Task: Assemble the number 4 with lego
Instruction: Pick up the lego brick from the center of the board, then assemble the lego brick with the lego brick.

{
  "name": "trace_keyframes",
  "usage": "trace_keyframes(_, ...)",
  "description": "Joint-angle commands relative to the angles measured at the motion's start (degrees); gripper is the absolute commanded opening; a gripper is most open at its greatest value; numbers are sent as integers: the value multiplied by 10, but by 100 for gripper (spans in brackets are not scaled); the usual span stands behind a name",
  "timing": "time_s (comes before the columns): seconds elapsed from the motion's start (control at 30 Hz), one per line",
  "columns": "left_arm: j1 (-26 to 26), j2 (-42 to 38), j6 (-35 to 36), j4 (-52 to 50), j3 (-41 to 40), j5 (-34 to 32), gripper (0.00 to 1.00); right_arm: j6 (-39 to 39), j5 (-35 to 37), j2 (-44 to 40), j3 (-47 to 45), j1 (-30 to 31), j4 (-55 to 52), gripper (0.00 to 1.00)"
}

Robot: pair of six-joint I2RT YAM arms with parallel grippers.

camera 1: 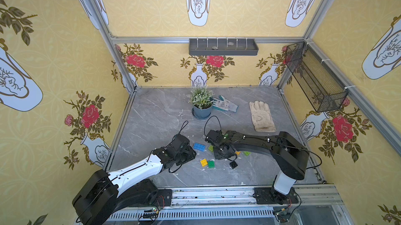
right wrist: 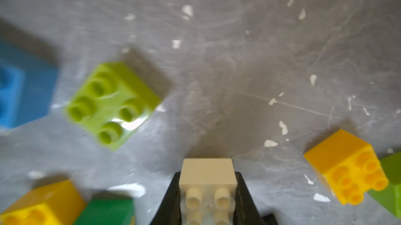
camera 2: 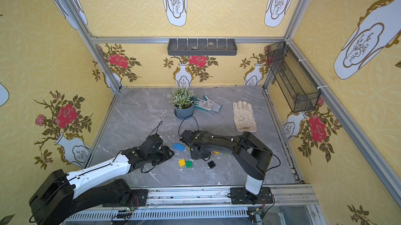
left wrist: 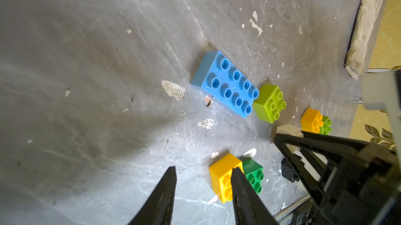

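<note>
Grey marble table, yellow walls, right gripper grasping white brick, left gripper released

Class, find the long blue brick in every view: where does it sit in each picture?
In both top views: blue brick, below the middle.
Left wrist: near the centre, studs up.
Right wrist: left edge, blurred, cut off.
Shared landmark: lime brick beside its short end.

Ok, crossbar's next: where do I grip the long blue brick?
Pinch the blue brick across its long side walls at mid-length, from straight above: it lies flat, studs up, long sides free, and a lime brick crowds one short end.
</note>
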Motion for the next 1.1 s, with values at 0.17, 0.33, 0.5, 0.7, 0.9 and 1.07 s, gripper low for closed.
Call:
trace_keyframes(0.17,0,6,-43,-1,-15,-20,45,83,-2,22,103,51,-83,20)
trace_keyframes(0.33,0,11,-41,4,-15,-14,45,110,-10,47,136,73,-100,16)
trace_keyframes(0.5,0,0,-41,6,-23,-22,45,121,-2,56,136,91,-115,15)
trace_keyframes(0.7,0,-6,-54,10,-35,-37,46,125,3,57,126,99,-112,14)
trace_keyframes(0.9,1,-3,-68,18,-45,-39,47,124,6,54,113,104,-94,14)
trace_keyframes(1.07,1,2,-70,26,-46,-38,47,126,12,51,101,105,-71,13)
